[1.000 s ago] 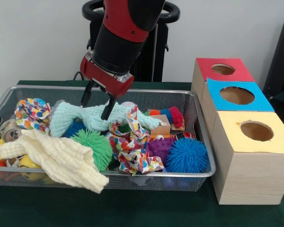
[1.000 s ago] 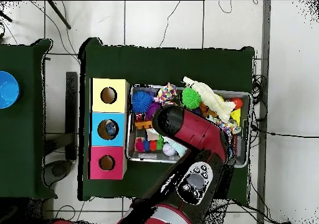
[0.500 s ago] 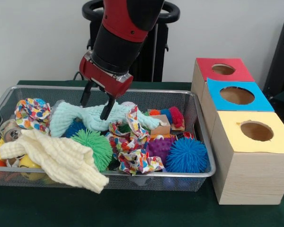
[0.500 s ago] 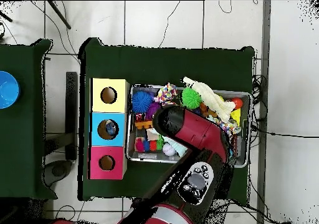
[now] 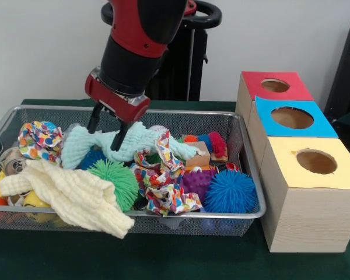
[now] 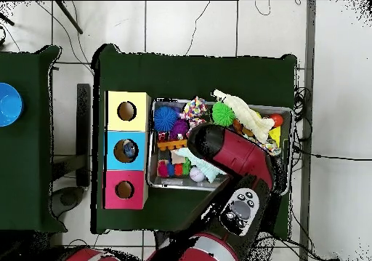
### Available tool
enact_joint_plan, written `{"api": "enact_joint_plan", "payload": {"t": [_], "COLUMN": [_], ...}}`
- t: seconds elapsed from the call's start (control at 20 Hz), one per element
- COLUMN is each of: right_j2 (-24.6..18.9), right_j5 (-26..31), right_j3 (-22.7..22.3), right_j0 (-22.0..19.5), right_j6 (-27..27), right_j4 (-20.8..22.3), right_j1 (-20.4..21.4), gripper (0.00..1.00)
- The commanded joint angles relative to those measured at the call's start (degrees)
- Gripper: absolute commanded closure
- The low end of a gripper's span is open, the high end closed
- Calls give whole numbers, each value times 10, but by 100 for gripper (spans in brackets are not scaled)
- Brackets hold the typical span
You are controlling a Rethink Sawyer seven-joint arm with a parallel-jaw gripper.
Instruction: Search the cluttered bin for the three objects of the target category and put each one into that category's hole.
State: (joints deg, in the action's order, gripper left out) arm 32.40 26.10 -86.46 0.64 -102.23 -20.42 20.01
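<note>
The claw (image 5: 107, 129) hangs over the back of the wire bin (image 5: 254, 192), fingers apart, tips just above the mint cloth (image 5: 125, 144) lying beneath it across the pile. The cream cloth (image 5: 70, 195) drapes over the bin's front rim, well apart from the claw. Three boxes with holes (image 5: 306, 192) stand beside the bin.
</note>
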Motion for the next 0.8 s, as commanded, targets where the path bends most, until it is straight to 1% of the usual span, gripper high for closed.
{"api": "enact_joint_plan", "payload": {"t": [0.05, 0.15, 0.35, 0.5, 0.8], "right_j2": [-89, -92, -106, -115, -123], "right_j5": [-45, -59, -100, -127, -159], "right_j3": [-70, -95, -119, -130, -147], "right_j0": [-10, -4, 1, 2, 6], "right_j6": [-88, -99, -118, -128, -139], "right_j4": [14, 12, 4, -1, -10], "right_j1": [-5, 2, -7, -16, -28], "gripper": [0, 0, 0, 0, 0]}}
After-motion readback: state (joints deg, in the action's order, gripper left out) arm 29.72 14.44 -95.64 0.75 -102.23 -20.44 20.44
